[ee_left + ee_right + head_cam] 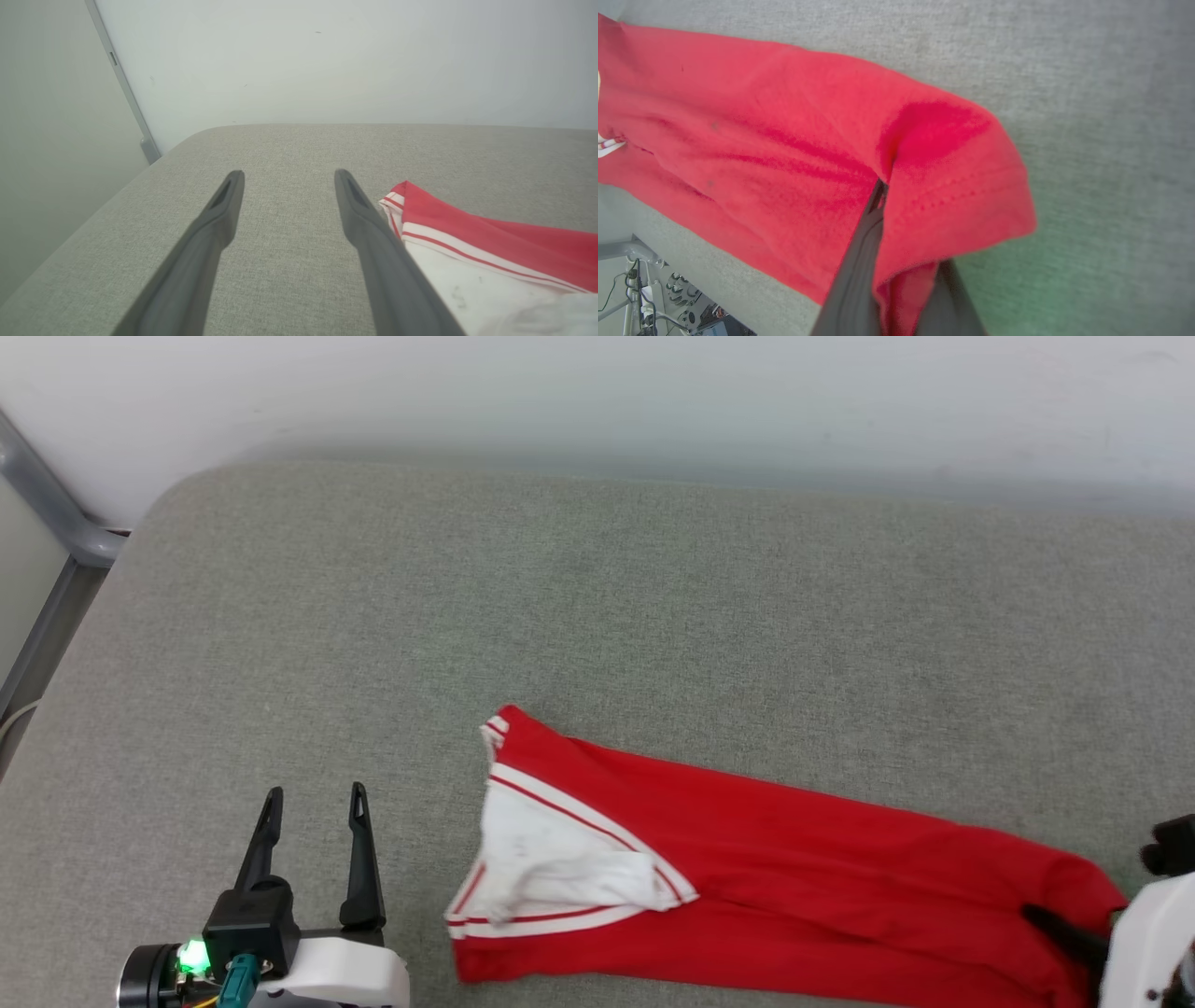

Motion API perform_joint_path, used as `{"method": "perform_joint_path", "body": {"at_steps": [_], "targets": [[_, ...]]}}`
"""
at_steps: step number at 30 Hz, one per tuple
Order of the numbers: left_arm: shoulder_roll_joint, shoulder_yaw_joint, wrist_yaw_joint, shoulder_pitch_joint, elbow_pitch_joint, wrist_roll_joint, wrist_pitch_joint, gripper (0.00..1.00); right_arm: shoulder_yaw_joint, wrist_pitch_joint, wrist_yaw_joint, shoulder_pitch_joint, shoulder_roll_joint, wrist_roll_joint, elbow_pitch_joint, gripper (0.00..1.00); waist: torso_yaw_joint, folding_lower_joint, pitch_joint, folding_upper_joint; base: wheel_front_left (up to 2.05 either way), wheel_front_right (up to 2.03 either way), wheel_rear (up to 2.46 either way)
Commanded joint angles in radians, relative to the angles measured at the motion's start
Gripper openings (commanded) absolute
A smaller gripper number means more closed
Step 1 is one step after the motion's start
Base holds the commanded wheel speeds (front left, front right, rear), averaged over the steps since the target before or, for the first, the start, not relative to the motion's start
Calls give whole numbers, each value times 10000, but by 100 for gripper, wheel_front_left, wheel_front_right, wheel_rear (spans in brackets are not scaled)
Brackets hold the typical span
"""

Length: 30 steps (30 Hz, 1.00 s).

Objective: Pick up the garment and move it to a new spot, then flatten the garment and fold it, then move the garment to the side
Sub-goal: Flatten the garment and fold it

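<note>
The garment [794, 859] lies stretched out in a long folded strip on the grey padded surface [597, 597], red with a white sleeve and red-white striped trim at its left end. My right gripper [1041, 917] is at the strip's right end. In the right wrist view its two dark fingers are shut on the red hem [952, 196], with cloth bunched between them and draped over the tips of my right gripper [889, 196]. My left gripper [316, 795] stands open just left of the white sleeve, holding nothing. The left wrist view shows the left gripper [285, 175] beside the garment [504, 242].
A pale wall [597, 392] runs along the back of the surface. A grey metal frame [47, 504] stands at the far left corner. Past the surface's near edge, the right wrist view shows cables and gear [654, 298] on the floor.
</note>
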<state>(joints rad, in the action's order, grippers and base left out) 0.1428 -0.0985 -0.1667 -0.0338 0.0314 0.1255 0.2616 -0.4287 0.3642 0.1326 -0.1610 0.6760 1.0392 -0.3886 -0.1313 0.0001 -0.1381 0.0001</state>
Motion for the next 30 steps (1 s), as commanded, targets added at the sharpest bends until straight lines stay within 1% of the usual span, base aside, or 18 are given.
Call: {"method": "perform_joint_path", "body": {"at_steps": [1,4,6,7,10,14,17,22,27,30], "targets": [[-89,84,106,-86,13,-125,45,100,99,-103,-35,-54,351,1,-314,0,7,-1,50,-1,0,0,0],[-159,166,196,-154,38,-227,45,100,202,-223,-35,-24,604,-18,-584,0,3,-1,91,-1,0,0,0],[-238,265,333,-201,80,-351,45,100,429,-385,-33,77,941,-16,-1080,0,0,-1,155,-1,0,0,0],[-238,265,333,-201,80,-351,45,100,429,-385,-33,77,941,-16,-1080,0,0,-1,155,-1,0,0,0],[-337,321,432,-228,132,-470,45,100,585,-480,-30,151,1207,-114,-1448,0,-3,-1,241,-1,0,0,0],[-408,381,570,-325,202,-599,46,100,753,-489,-30,257,1422,-40,-1301,0,15,-1,398,-1,0,0,0],[-443,450,617,-422,244,-654,46,100,843,-378,-27,454,1436,88,-741,0,41,-1,514,-1,0,0,0],[-493,507,712,-470,309,-756,46,100,1173,-133,-24,870,1218,345,714,0,45,-1,600,-1,0,0,0],[-553,545,766,-505,354,-847,46,100,1585,421,-24,1206,748,73,2433,0,79,-1,547,-1,0,0,0],[-594,533,785,-404,367,-873,46,100,1754,795,-24,1147,308,-295,3307,0,91,-1,428,-1,0,0,0]]}}
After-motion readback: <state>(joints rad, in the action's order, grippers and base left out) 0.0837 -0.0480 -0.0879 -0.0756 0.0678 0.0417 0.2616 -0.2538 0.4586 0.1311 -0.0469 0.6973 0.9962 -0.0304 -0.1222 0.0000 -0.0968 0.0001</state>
